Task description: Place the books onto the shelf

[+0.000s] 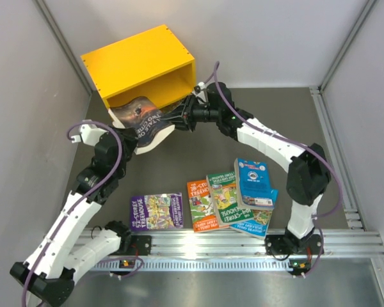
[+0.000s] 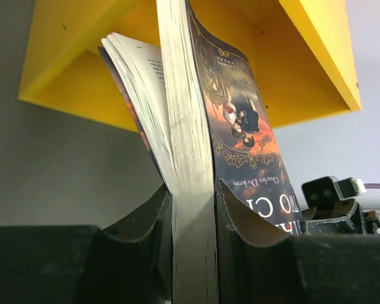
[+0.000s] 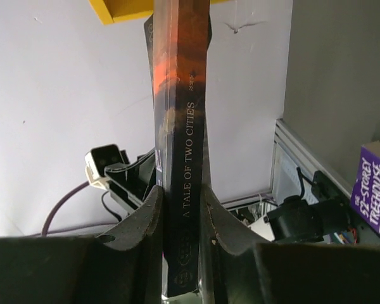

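Observation:
A dark-covered book (image 1: 141,117) titled "A Tale of Two Cities" hangs at the mouth of the yellow shelf (image 1: 137,61), its top end just inside the opening. My left gripper (image 1: 138,142) is shut on its page edge (image 2: 187,126), one finger on each cover. My right gripper (image 1: 177,119) is shut on its spine (image 3: 180,95) from the opposite side. Both pairs of jaws press flat against the book. Several other books lie flat near the table's front: a purple one (image 1: 156,211), an orange-green one (image 1: 201,203), a green one (image 1: 225,198) and a bright blue one (image 1: 253,182) on top.
The shelf lies in the back left corner against the grey walls. An aluminium rail (image 1: 243,243) runs along the near edge by the arm bases. A second rail (image 1: 336,153) runs down the right side. The purple book (image 3: 373,183) shows at the right wrist view's edge.

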Robot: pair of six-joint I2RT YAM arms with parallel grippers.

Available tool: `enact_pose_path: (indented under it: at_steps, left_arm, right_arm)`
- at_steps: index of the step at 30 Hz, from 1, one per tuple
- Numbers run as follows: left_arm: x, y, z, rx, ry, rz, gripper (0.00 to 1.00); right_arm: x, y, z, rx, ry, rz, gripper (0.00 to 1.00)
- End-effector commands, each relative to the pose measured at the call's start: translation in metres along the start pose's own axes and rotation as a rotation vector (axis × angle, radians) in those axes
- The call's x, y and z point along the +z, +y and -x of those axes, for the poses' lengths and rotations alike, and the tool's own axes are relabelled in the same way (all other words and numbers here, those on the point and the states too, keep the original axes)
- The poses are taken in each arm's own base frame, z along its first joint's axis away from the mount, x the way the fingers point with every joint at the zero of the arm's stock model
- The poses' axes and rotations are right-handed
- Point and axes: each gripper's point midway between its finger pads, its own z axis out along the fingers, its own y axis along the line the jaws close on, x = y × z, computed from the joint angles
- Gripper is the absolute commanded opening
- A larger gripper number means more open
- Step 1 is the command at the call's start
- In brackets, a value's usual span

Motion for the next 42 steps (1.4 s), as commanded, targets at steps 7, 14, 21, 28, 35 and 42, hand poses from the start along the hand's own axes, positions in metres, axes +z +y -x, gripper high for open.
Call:
enact_pose_path:
  at_steps: [7,14,21,28,35,42]
  left_arm:
    - [0.041,0.0,-0.039,0.382,0.214,-0.028,0.0]
    - [0.077,0.009,-0.024,0.34,0.251,-0.023,0.0]
    - [0.093,0.006,-0.025,0.329,0.317,-0.025,0.62]
    - [0.072,0.009,-0.026,0.315,0.363,-0.016,0.93]
    - [0.027,0.015,-0.011,0.305,0.358,0.017,0.97]
    - [-0.024,0.024,0.005,0.27,0.32,0.031,0.97]
  right_arm:
    - [0.021,0.062,0.054,-0.199,-0.1,0.178,0.0]
    - [0.04,0.064,0.092,-0.207,-0.137,0.189,0.0]
    - [0.062,0.048,0.114,-0.184,-0.179,0.175,0.0]
    - [0.076,0.029,0.135,-0.157,-0.227,0.155,0.0]
    - [0.081,0.026,0.15,-0.137,-0.304,0.149,0.0]
    - [0.102,0.019,0.158,-0.08,-0.369,0.144,0.0]
